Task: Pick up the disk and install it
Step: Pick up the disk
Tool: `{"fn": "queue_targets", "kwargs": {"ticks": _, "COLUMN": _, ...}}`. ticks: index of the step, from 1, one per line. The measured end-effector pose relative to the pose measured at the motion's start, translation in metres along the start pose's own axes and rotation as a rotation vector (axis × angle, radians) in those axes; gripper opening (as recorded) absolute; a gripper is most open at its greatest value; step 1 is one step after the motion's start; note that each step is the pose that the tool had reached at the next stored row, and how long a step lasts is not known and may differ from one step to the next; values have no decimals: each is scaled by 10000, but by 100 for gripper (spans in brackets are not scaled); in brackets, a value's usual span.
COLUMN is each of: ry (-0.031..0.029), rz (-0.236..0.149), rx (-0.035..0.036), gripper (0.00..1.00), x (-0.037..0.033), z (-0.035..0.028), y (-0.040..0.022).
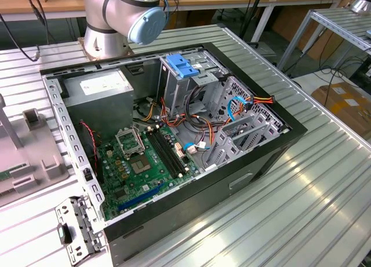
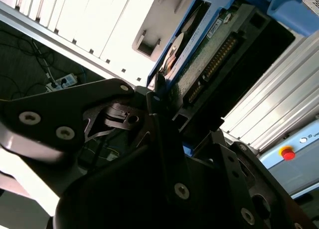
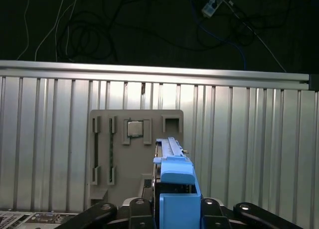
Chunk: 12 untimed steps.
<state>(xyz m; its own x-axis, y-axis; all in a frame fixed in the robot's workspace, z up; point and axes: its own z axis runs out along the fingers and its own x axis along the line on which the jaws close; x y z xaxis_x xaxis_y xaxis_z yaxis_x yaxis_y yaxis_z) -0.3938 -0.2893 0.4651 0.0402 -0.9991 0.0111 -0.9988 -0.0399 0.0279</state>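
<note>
The claw is clamped on the disk, held edge-on with its blue rail showing. Beyond it lies a grey parts tray on the ribbed surface. Pickup looks done. Installing remains, and would need the rails squared to the drive cage in the open computer case.

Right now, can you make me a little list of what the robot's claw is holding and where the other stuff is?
gripper: shut on the disk
disk: blue side rails, green board on one face, clamped between the fingers in both wrist views
grey tray: flat on the ribbed metal table, beyond the held disk
computer: side open, parts showing
job so far: disk picked up, not yet in the computer
</note>
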Motion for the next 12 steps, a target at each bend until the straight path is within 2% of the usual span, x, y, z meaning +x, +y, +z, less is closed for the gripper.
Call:
{"fn": "queue_targets", "kwargs": {"ticks": 2, "ry": 0, "rz": -1, "rx": 0, "gripper": 36, "x": 2, "z": -1, "y": -40}}
{"fn": "queue_targets", "kwargs": {"ticks": 12, "ry": 0, "rz": 0, "rx": 0, "gripper": 36, "x": 6, "z": -4, "y": -151}}
